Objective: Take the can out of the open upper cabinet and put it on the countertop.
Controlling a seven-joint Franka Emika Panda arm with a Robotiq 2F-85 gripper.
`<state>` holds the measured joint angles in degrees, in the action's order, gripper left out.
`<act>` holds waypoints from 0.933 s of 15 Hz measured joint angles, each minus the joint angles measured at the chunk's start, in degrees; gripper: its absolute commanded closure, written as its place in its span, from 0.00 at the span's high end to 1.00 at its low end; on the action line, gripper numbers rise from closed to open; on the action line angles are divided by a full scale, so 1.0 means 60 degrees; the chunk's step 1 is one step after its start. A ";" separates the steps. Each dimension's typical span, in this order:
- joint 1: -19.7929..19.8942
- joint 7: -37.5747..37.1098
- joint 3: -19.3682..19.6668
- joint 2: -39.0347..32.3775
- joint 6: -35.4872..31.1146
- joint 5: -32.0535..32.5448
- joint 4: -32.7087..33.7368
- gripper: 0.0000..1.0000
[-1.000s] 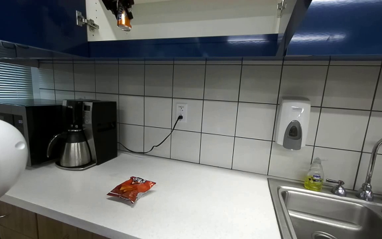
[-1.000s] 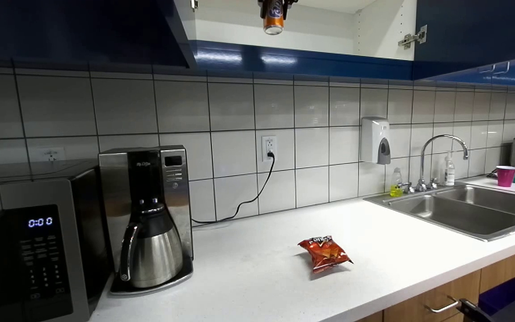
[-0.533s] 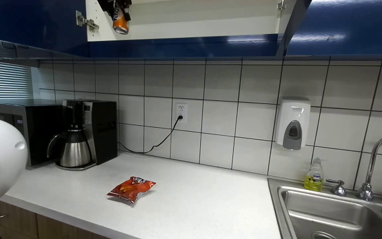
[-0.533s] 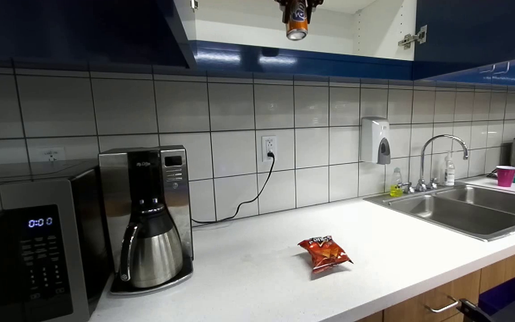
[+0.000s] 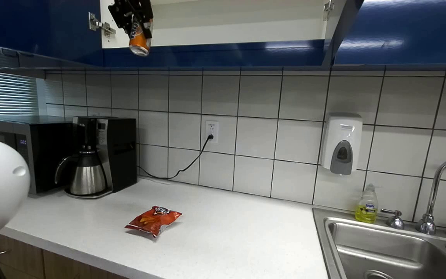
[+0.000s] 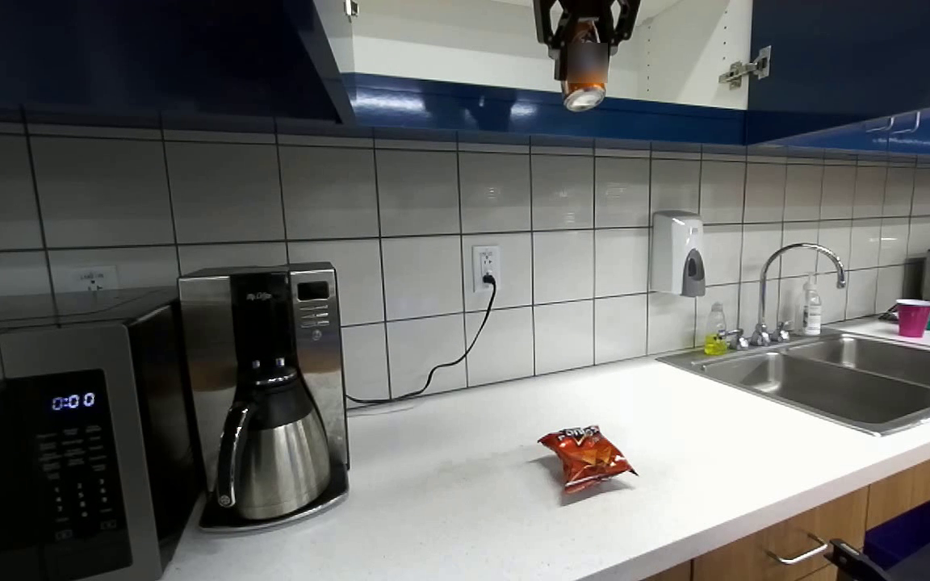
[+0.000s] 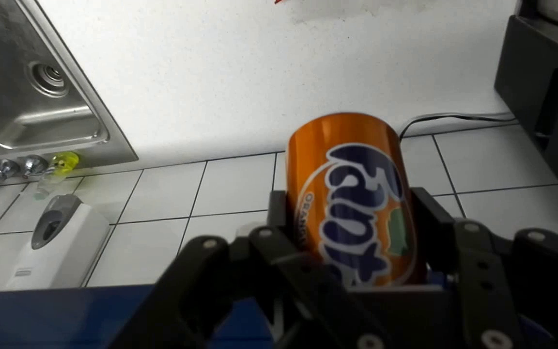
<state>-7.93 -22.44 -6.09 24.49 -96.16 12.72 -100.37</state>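
My gripper (image 5: 141, 31) is shut on the can and holds it high above the countertop, at the open cabinet's front. The can (image 5: 138, 43) is an orange cylinder, slightly tilted, with its silvery end pointing down; it also shows in an exterior view (image 6: 584, 95). In the wrist view the can (image 7: 308, 150) sits between the two finger pads (image 7: 277, 203), its lower label partly hidden by the gripper. The upper cabinet (image 5: 238, 23) has blue doors standing open and a cream interior. The white countertop (image 5: 227, 236) lies well below; it also shows in the wrist view (image 7: 201, 77).
A red-orange snack packet (image 6: 586, 458) lies on the countertop. A coffee maker (image 6: 271, 387) and a microwave (image 6: 61, 436) stand at one end. A steel sink (image 6: 820, 379) with a faucet (image 6: 764, 282) lies at the other. A soap dispenser (image 5: 343, 143) is on the tiled wall.
The gripper and can have moved down and appear larger in both exterior views. The can's lower end now overlaps the cabinet's blue bottom edge in both. The snack packet has not moved.
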 measured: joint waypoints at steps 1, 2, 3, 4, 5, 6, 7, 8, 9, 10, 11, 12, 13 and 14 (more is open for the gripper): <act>0.0065 0.0012 0.0000 0.0175 -0.0110 -0.0002 -0.0338 0.38; 0.0121 0.0022 0.0000 0.0336 -0.0258 -0.0002 -0.0668 0.38; 0.0181 0.0024 0.0003 0.0482 -0.0443 -0.0002 -0.0989 0.38; 0.0242 0.0030 0.0026 0.0616 -0.0627 -0.0002 -0.1318 0.38; 0.0311 0.0043 0.0067 0.0739 -0.0847 -0.0004 -0.1659 0.38; 0.0378 0.0070 0.0134 0.0840 -0.1071 -0.0007 -0.1997 0.38; 0.0454 0.0119 0.0223 0.0918 -0.1319 -0.0009 -0.2333 0.38; 0.0532 0.0181 0.0334 0.0972 -0.1611 -0.0014 -0.2683 0.38; 0.0617 0.0248 0.0448 0.1002 -0.1939 -0.0017 -0.3039 0.38; 0.0706 0.0327 0.0569 0.1008 -0.2286 -0.0019 -0.3391 0.38; 0.0788 0.0424 0.0687 0.1005 -0.2634 -0.0024 -0.3737 0.38; 0.0876 0.0527 0.0803 0.0991 -0.2983 -0.0034 -0.4087 0.38; 0.0958 0.0621 0.0901 0.0974 -0.3320 -0.0041 -0.4420 0.38; 0.1029 0.0700 0.0986 0.0945 -0.3653 -0.0048 -0.4734 0.38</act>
<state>-1.76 -18.24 -0.18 30.16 -118.08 12.43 -128.78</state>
